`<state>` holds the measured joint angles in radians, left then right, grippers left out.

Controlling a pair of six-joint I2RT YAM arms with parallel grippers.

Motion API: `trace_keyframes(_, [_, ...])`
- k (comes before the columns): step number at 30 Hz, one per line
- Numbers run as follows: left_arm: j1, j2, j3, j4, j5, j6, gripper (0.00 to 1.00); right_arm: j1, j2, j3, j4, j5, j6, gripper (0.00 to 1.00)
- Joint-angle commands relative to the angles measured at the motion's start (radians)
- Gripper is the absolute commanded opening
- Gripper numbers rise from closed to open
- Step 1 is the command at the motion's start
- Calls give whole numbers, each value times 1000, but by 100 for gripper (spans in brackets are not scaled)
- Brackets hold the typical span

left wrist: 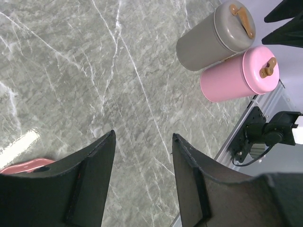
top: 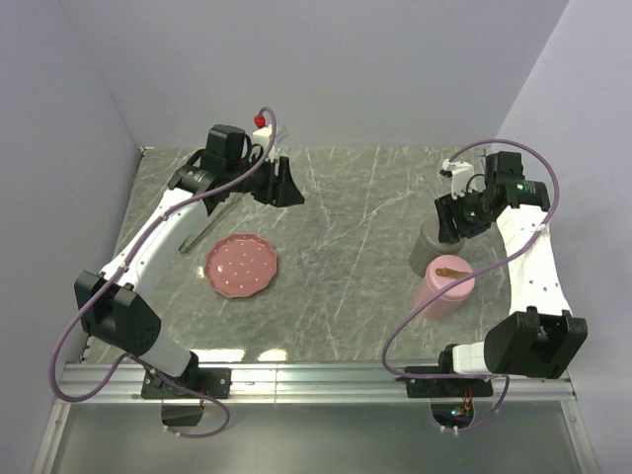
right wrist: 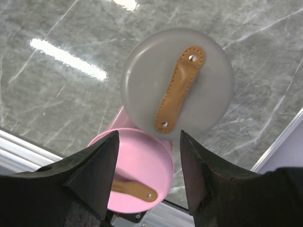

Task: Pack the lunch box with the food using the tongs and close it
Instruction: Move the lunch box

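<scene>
Both of your grippers stand parted with nothing between the fingers. The left gripper [left wrist: 143, 138] hangs over bare marble toward the table's far edge, left of middle. The right gripper [right wrist: 147, 137] hovers above the grey canister [right wrist: 177, 80], which stands just beside the pink canister [top: 444, 288] near the right edge; both are lidded. The tongs [top: 200, 229] lie flat under your left arm near the left edge, just beside the pink plate [top: 241, 267]. I cannot make out any food. Expect the tongs to be light, stiff, springy and slick on stone. Take them mid-length across both arms, so squeezing closes the tips; held near the joint, they would probably swivel.
</scene>
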<state>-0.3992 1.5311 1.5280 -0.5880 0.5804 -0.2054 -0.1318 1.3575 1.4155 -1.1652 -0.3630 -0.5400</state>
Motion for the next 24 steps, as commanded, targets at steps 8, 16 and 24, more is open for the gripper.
trace_keyframes(8, [8,11,34,11,18,-5,57,-5,-1,-130,133,45,18,59])
trace_keyframes(16, [13,12,40,2,12,-3,57,-5,-21,-121,139,39,28,60])
trace_keyframes(24, [48,-8,29,-12,24,-2,59,-6,-37,94,81,-17,60,63])
